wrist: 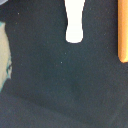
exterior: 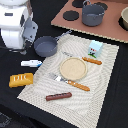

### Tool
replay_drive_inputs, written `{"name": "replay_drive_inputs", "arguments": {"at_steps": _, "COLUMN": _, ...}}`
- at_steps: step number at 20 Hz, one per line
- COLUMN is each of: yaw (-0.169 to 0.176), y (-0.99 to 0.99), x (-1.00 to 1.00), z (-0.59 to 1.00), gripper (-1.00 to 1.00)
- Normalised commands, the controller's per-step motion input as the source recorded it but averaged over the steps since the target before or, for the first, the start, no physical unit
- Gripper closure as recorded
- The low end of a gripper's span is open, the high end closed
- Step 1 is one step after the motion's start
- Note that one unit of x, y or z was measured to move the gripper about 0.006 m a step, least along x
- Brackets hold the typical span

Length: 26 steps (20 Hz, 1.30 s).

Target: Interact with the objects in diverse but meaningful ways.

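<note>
The robot arm (exterior: pixel 15 25) stands at the exterior view's left, above the dark tabletop (exterior: pixel 112 100). The tool itself is only partly visible in the exterior view, so I cannot tell if it is wide or narrow.

On the striped placemat (exterior: pixel 95 105) lie a round wooden plate (exterior: pixel 73 68), a fork (exterior: pixel 56 77) and a knife (exterior: pixel 79 85) just beside the plate, a brown sausage stick (exterior: pixel 59 96) near the front edge, and a pale blue carton (exterior: pixel 94 48) standing upright. The orange handle of a utensil lies near the carton.

A grey saucepan (exterior: pixel 46 46) sits at the placemat's far corner. A white tube (exterior: pixel 31 63) and a yellow bread block (exterior: pixel 21 80) lie on the tabletop, off the placemat. A grey pot (exterior: pixel 93 14) stands on the brown board (exterior: pixel 107 31) behind.

In the wrist view the white tube (wrist: pixel 74 21) and the edge of the yellow bread block (wrist: pixel 123 30) appear, well apart.
</note>
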Motion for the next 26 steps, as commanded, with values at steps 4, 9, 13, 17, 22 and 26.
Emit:
{"name": "replay_drive_inputs", "arguments": {"at_steps": 4, "yaw": 0.0, "y": -0.05, "x": 0.02, "z": -0.42, "gripper": -1.0}}
{"name": "replay_drive_inputs", "arguments": {"at_steps": 9, "yaw": 0.0, "y": -0.13, "x": 0.0, "z": -0.39, "gripper": -1.0}}
{"name": "replay_drive_inputs", "arguments": {"at_steps": 13, "yaw": 0.0, "y": -0.15, "x": 0.0, "z": -0.37, "gripper": -1.0}}
{"name": "replay_drive_inputs", "arguments": {"at_steps": 17, "yaw": 0.0, "y": -0.09, "x": 0.06, "z": -0.32, "gripper": -1.0}}
{"name": "replay_drive_inputs", "arguments": {"at_steps": 22, "yaw": 0.001, "y": 0.0, "x": 0.13, "z": -0.33, "gripper": -1.0}}
{"name": "replay_drive_inputs", "arguments": {"at_steps": 26, "yaw": 0.005, "y": 0.0, "x": 0.04, "z": -0.37, "gripper": -1.0}}
